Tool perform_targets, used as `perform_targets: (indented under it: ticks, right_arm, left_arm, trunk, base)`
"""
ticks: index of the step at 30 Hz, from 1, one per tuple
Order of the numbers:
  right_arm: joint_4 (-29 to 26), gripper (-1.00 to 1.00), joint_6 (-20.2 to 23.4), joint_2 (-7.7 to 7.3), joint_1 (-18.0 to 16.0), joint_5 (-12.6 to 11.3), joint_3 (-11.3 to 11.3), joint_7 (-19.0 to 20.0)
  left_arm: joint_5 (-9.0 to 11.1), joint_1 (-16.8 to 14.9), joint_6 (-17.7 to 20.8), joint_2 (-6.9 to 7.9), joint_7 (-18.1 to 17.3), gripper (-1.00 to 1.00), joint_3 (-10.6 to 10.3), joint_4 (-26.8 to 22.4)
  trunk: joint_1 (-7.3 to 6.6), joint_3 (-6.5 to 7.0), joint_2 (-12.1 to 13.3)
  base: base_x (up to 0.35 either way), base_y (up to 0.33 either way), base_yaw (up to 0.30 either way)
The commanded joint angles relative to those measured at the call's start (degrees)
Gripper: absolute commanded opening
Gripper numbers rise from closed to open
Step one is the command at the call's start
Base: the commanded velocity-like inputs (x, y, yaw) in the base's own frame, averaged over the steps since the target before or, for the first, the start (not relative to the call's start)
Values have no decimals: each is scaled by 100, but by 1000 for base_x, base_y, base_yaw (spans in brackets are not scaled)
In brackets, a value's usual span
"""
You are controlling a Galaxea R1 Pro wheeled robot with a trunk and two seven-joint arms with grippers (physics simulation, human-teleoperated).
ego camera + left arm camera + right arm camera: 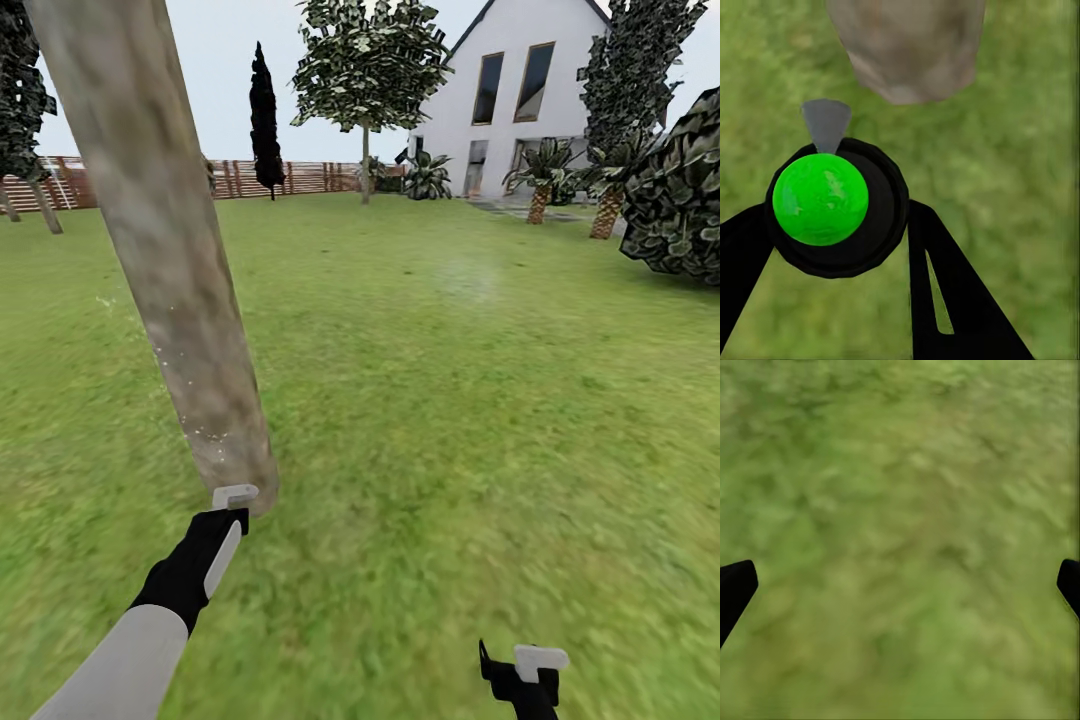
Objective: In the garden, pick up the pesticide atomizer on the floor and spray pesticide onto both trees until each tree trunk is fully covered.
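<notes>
— Between my left gripper's fingers sits the pesticide atomizer: a dark round body with a bright green cap facing my wrist camera and a grey nozzle poking out ahead. Both black fingers are closed against its sides, so I am holding it.

— And where does the nozzle point?

— Straight at the foot of the tree trunk, which stands just beyond the nozzle, near but, as far as I can tell, not touching. From the head camera my left gripper sits right at the trunk's base where it meets the lawn.

— How would you do this well?

— I judge the spraying is the step in hand. A few pale specks show on the lower bark, but I cannot tell how much is covered. I would keep the nozzle square to the bark and sweep slowly upward, then work round the sides, since one angle leaves the far face bare.

— Is there anything left in the bottle?

— Its body is opaque; I cannot tell the level.

— Your other hand?

— My right gripper hangs off to my right over bare grass, spread wide and empty. Well beyond the trunk, another tree stands before the white house.
</notes>
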Motion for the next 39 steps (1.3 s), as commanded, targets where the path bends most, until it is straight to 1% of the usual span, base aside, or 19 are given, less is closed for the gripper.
perform_targets:
  ticks: [1,22,32,39]
  right_arm:
    - [0,100,0,0,1,5,0,0]
    - [3,100,0,0,2,8,0,0]
    - [3,100,0,0,5,8,0,0]
    - [5,100,0,0,-2,8,0,0]
  left_arm:
    - [-5,0,1,0,1,-100,0,-1]
    - [-5,0,1,-7,1,-100,-4,7]
    - [-5,0,1,-9,1,-100,-9,7]
    - [-5,0,1,-9,1,-100,-7,7]
  trunk:
    - [0,0,0]
    - [0,0,0]
    - [0,0,0]
    - [0,0,0]
  base:
    - [154,-243,218]
    - [84,-270,274]
    - [80,-272,38]
    - [80,-272,253]
